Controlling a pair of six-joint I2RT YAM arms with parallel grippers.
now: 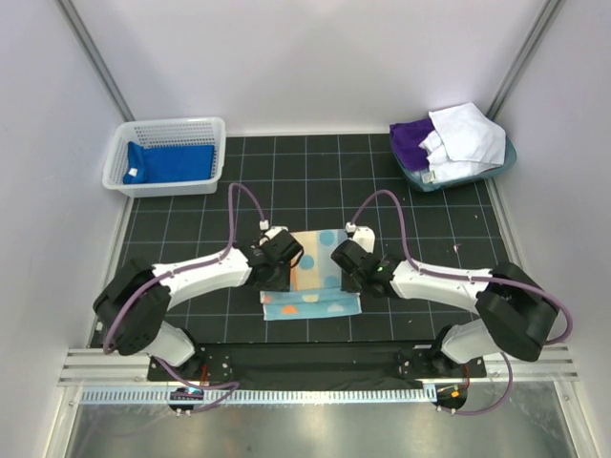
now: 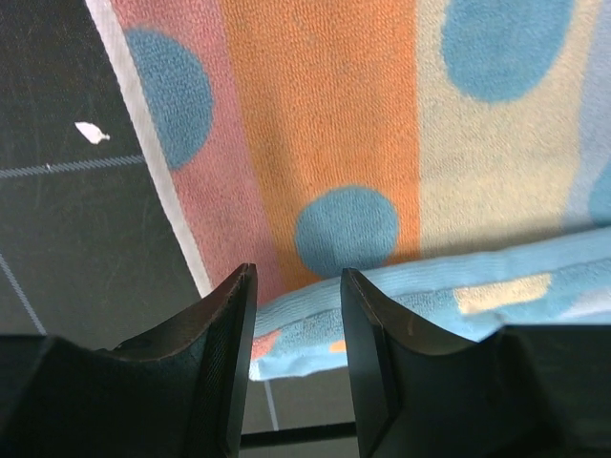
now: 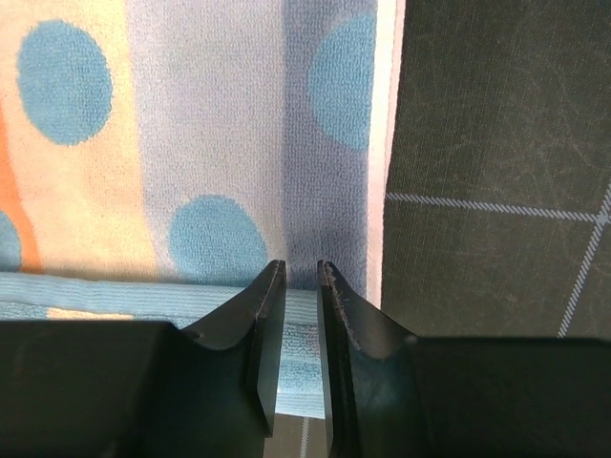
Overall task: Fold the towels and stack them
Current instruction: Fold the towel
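The polka-dot towel lies folded on the black mat between my two grippers. Its pastel stripes with blue dots fill the left wrist view and the right wrist view. A light-blue folded edge runs along the near side. My left gripper hovers over the towel's left near corner, jaws apart, nothing between them. My right gripper is over the right near edge, jaws a narrow gap apart, no cloth pinched. A royal blue towel lies in the basket. Purple and white towels lie in the tub.
The white mesh basket stands at the back left. The teal tub stands at the back right. White walls close in both sides and the back. The black grid mat lies between the containers and the towel.
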